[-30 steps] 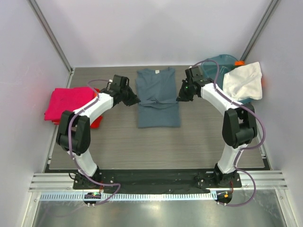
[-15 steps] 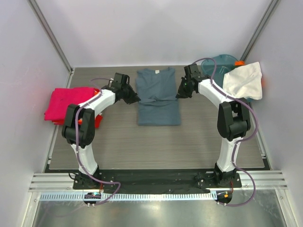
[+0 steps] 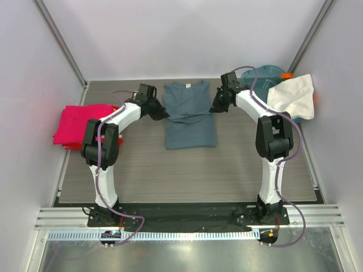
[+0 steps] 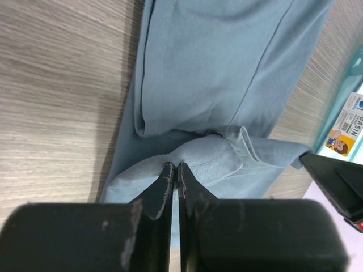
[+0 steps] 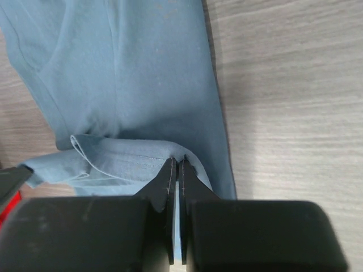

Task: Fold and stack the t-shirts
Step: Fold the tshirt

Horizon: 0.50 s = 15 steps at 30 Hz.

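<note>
The slate blue-grey t-shirt [image 3: 189,116] lies on the table, its bottom hem folded up toward the collar. My left gripper [image 3: 163,115] is shut on the shirt's left edge; in the left wrist view the left gripper [image 4: 173,170] pinches a fold of the blue-grey t-shirt [image 4: 210,85]. My right gripper [image 3: 214,107] is shut on the shirt's right edge; in the right wrist view the right gripper [image 5: 176,163] pinches the hem of the blue-grey t-shirt [image 5: 142,73]. A magenta pink t-shirt [image 3: 79,122] lies folded at the left on an orange-red one [image 3: 115,144]. A white t-shirt [image 3: 292,96] hangs over the tub.
A teal plastic tub [image 3: 262,75] stands at the back right corner under the white shirt, with an orange piece [image 3: 287,74] at its rim. The wood-grain table [image 3: 187,175] is walled by white panels on three sides.
Both grippers have moved toward the back of the table, carrying the shirt's bottom hem further up over its body. The fold has shortened the shirt.
</note>
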{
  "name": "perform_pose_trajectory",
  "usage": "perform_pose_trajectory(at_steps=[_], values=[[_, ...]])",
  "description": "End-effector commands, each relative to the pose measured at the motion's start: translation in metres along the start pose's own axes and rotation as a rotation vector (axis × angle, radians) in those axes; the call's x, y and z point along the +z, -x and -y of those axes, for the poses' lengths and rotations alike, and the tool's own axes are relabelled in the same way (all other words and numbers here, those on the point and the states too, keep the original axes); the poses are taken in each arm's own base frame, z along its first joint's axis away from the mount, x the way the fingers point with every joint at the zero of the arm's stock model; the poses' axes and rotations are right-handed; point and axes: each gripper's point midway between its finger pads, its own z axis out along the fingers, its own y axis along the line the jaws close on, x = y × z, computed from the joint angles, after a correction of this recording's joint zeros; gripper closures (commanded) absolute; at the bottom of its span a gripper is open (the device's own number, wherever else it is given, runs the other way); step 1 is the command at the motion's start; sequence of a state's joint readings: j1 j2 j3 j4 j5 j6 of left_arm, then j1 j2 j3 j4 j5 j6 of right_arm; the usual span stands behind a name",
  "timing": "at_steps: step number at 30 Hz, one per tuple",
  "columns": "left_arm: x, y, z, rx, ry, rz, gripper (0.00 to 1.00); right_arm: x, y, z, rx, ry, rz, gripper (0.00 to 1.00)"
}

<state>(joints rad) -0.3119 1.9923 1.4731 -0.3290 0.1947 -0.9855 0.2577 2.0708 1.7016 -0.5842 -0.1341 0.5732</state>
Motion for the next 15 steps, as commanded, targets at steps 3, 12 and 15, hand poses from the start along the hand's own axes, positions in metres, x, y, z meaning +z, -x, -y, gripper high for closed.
perform_pose_trajectory(at_steps=[3, 12, 15], values=[[0.002, 0.024, 0.015, 0.03, -0.041, 0.048, 0.7, 0.001, 0.029, -0.018, 0.037, 0.068, 0.043, 0.77], [-0.019, 0.005, 0.002, 0.077, -0.047, 0.056, 0.34, -0.016, 0.002, 0.005, 0.034, 0.032, 0.052, 0.3], [-0.034, -0.018, -0.006, 0.092, -0.053, 0.037, 0.35, -0.028, -0.03, 0.014, 0.023, 0.081, 0.035, 0.35]])
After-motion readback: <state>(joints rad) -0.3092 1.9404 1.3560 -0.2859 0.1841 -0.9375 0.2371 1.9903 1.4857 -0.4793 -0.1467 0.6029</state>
